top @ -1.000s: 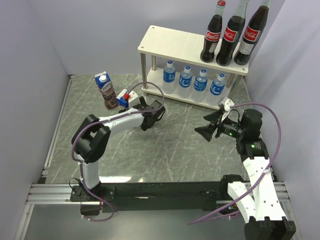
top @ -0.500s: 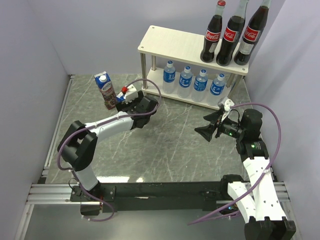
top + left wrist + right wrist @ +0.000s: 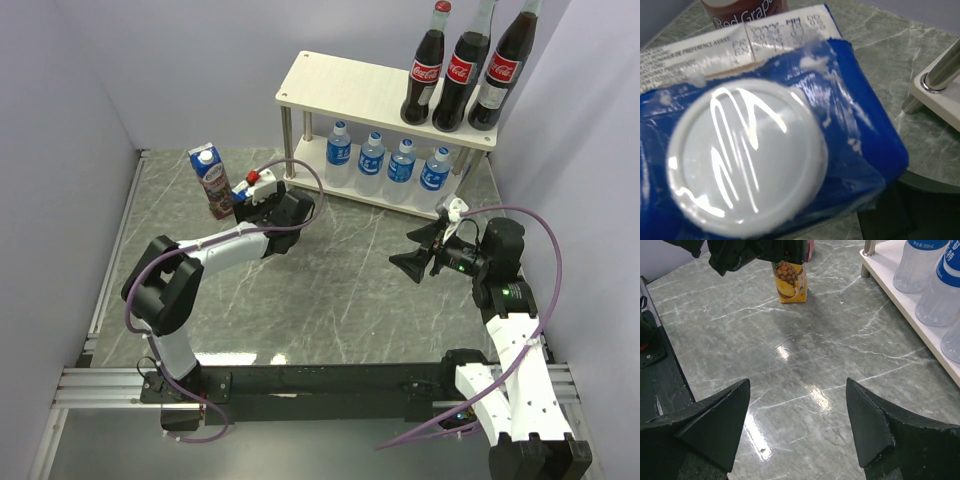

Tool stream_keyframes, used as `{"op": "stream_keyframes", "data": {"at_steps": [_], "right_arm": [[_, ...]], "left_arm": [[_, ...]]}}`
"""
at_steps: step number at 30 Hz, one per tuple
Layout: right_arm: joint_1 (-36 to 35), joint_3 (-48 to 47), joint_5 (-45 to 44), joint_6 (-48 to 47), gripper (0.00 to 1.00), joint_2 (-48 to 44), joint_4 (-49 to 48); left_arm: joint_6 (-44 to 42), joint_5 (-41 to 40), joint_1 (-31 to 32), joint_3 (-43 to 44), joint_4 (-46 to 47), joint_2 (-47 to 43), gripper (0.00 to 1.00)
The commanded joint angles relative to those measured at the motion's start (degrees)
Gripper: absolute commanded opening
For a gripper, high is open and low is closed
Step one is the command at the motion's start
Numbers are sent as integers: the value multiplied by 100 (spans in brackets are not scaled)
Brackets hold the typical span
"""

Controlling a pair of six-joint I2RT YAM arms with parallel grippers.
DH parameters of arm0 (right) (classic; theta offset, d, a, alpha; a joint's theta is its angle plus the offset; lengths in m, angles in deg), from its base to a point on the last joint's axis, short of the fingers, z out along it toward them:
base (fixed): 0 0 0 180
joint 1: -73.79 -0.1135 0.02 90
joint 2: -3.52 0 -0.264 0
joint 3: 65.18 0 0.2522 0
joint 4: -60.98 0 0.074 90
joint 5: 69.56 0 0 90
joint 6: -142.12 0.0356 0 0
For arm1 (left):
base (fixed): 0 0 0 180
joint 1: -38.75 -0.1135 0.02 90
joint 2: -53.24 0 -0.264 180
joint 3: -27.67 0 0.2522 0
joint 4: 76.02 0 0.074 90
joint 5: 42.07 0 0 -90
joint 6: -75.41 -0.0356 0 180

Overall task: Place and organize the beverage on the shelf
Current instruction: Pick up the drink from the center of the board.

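Your left gripper point(image 3: 258, 196) sits left of centre in the overhead view, reaching in nearly level from the side around the upper part of the pineapple carton point(image 3: 789, 282). That carton stands upright on the grey marbled table point(image 3: 340, 300), just beside the grape carton point(image 3: 212, 182), which stands upright at the upper left. In your left wrist view the pineapple carton's blue top and white screw cap point(image 3: 747, 157) fill the frame, blurred by closeness. The fingers are not yet clamped on the carton, merely around it.

Your right gripper point(image 3: 413, 250) hangs above bare table at centre right. Its jaws are spread wide with nothing between them, and they point toward the left arm.

The shelf point(image 3: 340, 85) stands at the upper right. Three Coca-Cola bottles point(image 3: 462, 68) are grouped at the right end of its top board. Four water bottles point(image 3: 388, 162) stand in a row on the lower board. The left part of the top board is bare. Both cartons are on the table, off the shelf's left end.
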Motion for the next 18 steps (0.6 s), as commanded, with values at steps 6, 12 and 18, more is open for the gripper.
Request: {"op": "stream_keyframes", "data": {"at_steps": [6, 12, 18], "right_arm": [[15, -215, 101, -31, 83, -5, -111], [6, -206, 101, -31, 83, -5, -102], [6, -215, 110, -31, 83, -14, -102]], "left_arm": [[-554, 287, -18, -284, 969, 96, 86], [-931, 322, -18, -354, 1345, 36, 65], [-1582, 760, -18, -661, 1917, -421, 43]]}}
